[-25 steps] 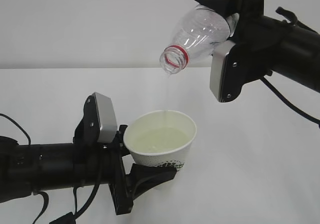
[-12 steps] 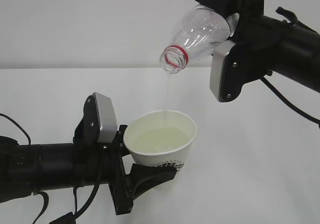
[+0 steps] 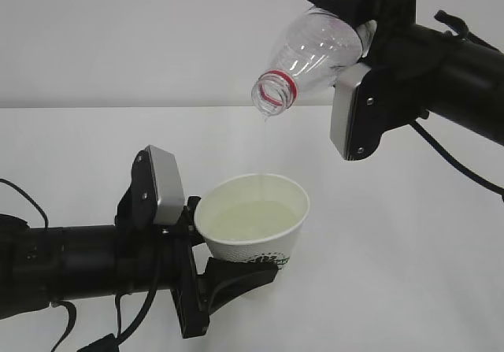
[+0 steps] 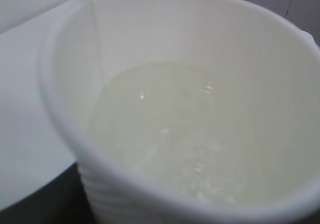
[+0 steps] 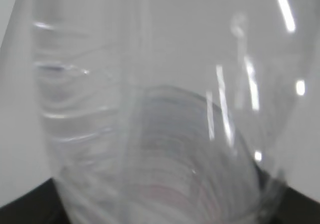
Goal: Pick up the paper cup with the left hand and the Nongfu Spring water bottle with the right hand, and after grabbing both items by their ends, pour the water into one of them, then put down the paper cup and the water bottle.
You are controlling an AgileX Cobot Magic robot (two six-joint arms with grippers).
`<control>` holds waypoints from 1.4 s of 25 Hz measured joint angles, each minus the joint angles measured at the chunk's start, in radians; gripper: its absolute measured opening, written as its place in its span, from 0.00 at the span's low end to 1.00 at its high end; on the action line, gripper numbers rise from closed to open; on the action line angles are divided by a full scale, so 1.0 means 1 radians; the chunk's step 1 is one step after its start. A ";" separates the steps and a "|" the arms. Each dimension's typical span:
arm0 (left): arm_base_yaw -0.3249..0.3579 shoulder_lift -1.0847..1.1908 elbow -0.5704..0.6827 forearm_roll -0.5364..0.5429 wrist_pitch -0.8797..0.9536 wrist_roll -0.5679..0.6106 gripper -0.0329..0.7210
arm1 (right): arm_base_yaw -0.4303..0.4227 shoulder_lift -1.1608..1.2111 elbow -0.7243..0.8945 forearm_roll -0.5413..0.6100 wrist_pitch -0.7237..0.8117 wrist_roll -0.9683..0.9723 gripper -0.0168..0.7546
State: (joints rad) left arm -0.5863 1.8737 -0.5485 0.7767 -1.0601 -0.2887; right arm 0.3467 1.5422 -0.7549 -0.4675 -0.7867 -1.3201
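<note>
The paper cup (image 3: 256, 242) is held upright just above the table, with my left gripper (image 3: 227, 251) around its lower body, one black jaw behind it and one in front. In the left wrist view the paper cup (image 4: 60, 98) fills the frame, and pale water (image 4: 175, 139) pools inside it. The Nongfu Spring water bottle (image 3: 315, 49) is tipped mouth-down and to the left above the cup, looking nearly empty. My right gripper (image 3: 356, 23) is shut on its upper end. A thin stream runs from the red-ringed mouth (image 3: 272, 96) down into the cup. The right wrist view shows just the bottle's clear ribbed wall (image 5: 150, 108).
A white table (image 3: 409, 234) runs under both arms, with a plain pale wall (image 3: 118, 37) behind it. Black cables hang from the left arm at the lower left and trail from the right arm at the right edge.
The thin stream still runs from the bottle mouth down into the cup. Neither arm, cup nor bottle has moved.
</note>
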 joint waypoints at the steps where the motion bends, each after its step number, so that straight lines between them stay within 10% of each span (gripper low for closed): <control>1: 0.000 0.000 0.002 0.000 0.000 0.000 0.69 | 0.000 0.000 0.000 0.000 0.000 0.000 0.64; 35: 0.000 0.000 0.002 0.000 0.000 0.000 0.69 | 0.000 0.000 0.000 0.000 0.000 0.000 0.64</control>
State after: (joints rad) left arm -0.5863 1.8737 -0.5468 0.7767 -1.0601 -0.2887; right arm 0.3467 1.5422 -0.7549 -0.4675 -0.7867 -1.3206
